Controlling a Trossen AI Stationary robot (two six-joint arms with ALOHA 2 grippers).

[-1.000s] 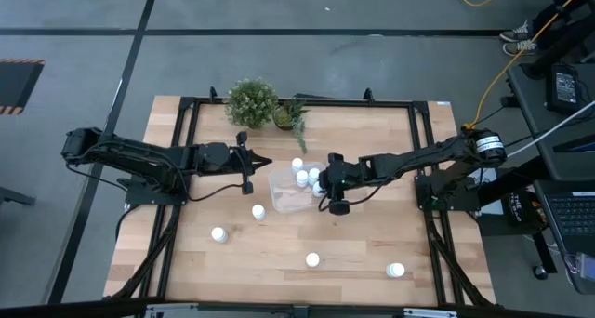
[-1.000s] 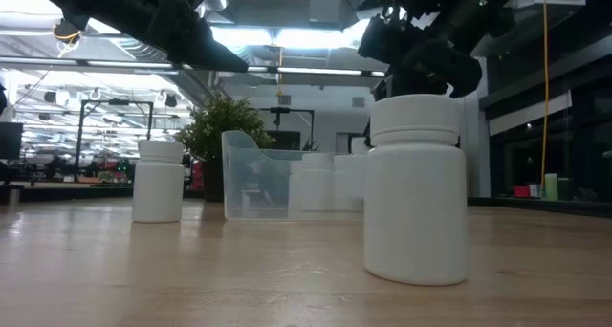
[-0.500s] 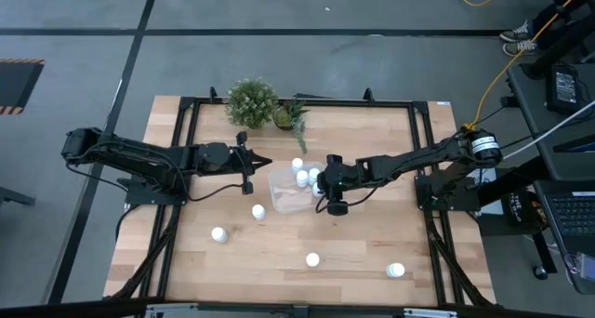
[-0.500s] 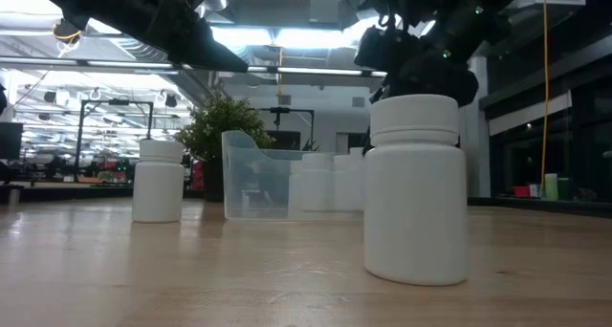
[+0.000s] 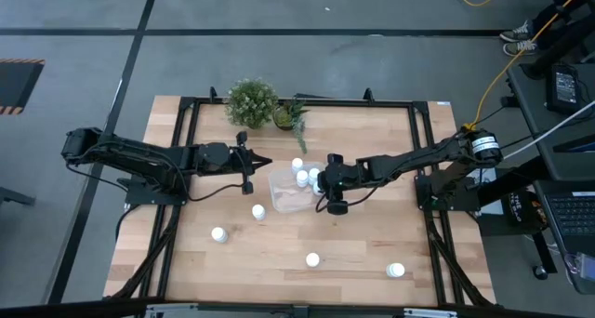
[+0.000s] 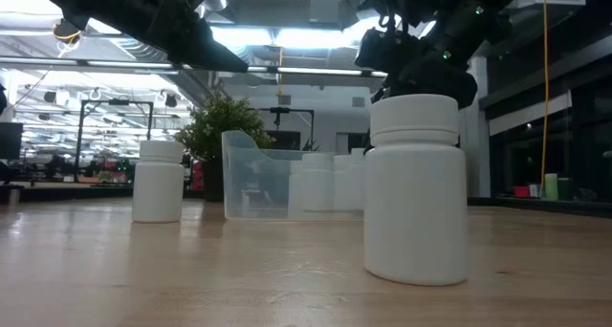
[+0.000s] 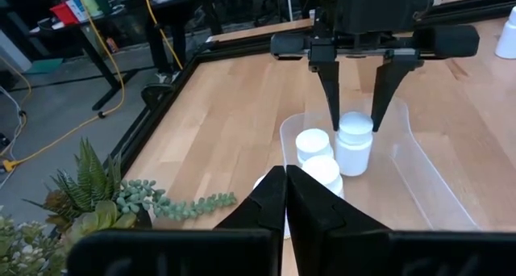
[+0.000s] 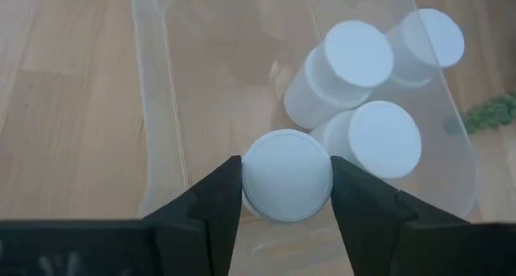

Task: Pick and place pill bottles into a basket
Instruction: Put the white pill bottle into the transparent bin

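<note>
The clear tray (image 5: 284, 192) sits mid-table and holds several white pill bottles (image 8: 348, 62). My right gripper (image 5: 321, 190) is over the tray's right end, part open around one bottle (image 7: 355, 143) that is upright inside the tray. My left gripper (image 5: 268, 162) is shut and empty, just left of the tray's far corner; it also shows in the left wrist view (image 7: 286, 191). One bottle (image 5: 297, 165) stands on the table by the tray's far wall. Several more stand on the table nearer the front edge (image 5: 258, 211) (image 5: 218, 234) (image 5: 312, 259) (image 5: 396, 271). My right gripper has the bottle's white cap (image 8: 286, 175) between its two fingers, one on each side (image 8: 226, 195). The fingers point down from above (image 7: 332, 98). The bottle is upright, low inside the tray; whether its base rests on the tray floor I cannot tell.
Two green potted plants (image 5: 253, 101) (image 5: 293, 118) stand at the table's far edge. In the low view a bottle (image 6: 416, 188) stands close to the camera, and another (image 6: 158, 179) stands left of the tray (image 6: 253, 174). Bare wood lies near the front edge.
My right gripper has barely moved. My left gripper has kept still.
</note>
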